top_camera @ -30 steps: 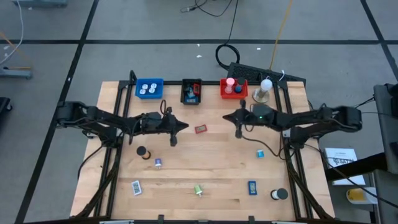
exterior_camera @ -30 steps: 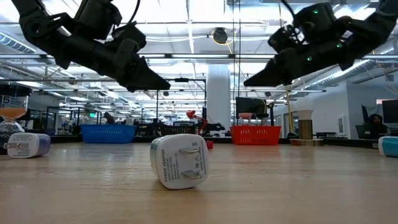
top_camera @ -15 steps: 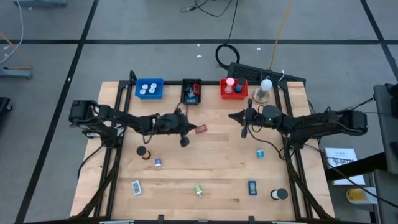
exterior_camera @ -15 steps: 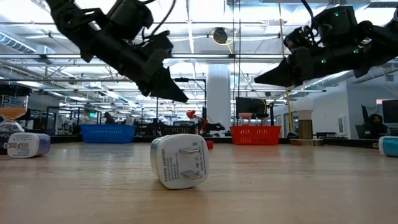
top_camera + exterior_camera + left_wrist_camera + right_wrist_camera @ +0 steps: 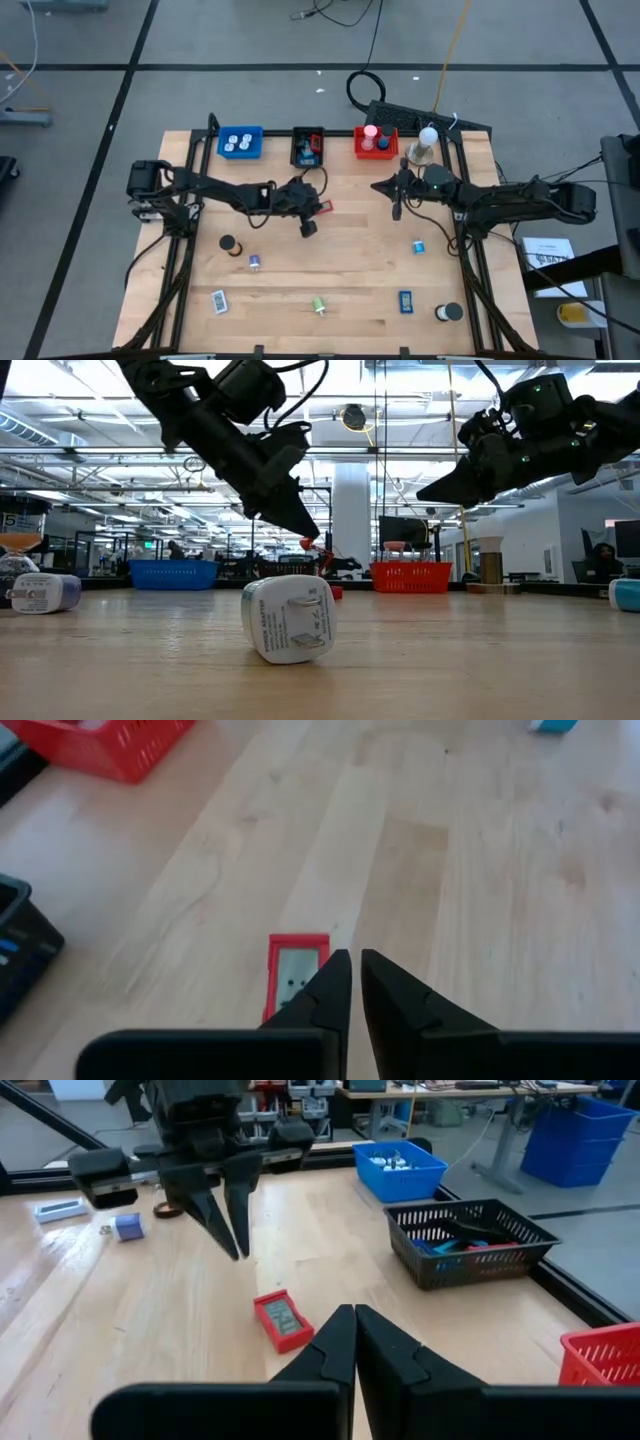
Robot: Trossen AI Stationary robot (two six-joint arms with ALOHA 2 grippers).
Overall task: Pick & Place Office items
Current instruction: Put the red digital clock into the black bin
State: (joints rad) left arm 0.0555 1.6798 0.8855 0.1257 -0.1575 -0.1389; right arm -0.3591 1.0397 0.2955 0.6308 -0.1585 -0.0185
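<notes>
Red block [image 5: 323, 208] lies at centre frame in the high view, just right of our left gripper [image 5: 307, 228] — jaws pressed together, empty. In the left wrist view its long axis runs roughly along the fingers. Our right gripper [image 5: 396, 210], also closed, hangs well apart — the left is nearer.

Blue tray [image 5: 240, 143], black tray [image 5: 308, 148], red tray [image 5: 376, 142], white ball-topped stand [image 5: 422, 145] along the wooden table's [image 5: 350, 270] far edge

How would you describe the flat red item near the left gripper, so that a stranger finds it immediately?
Start at the black tray, the middle of three along the table's far edge. Just in front of it, on bare wood, lies the red item by the left gripper. It alone is a red frame around a grey face.
</notes>
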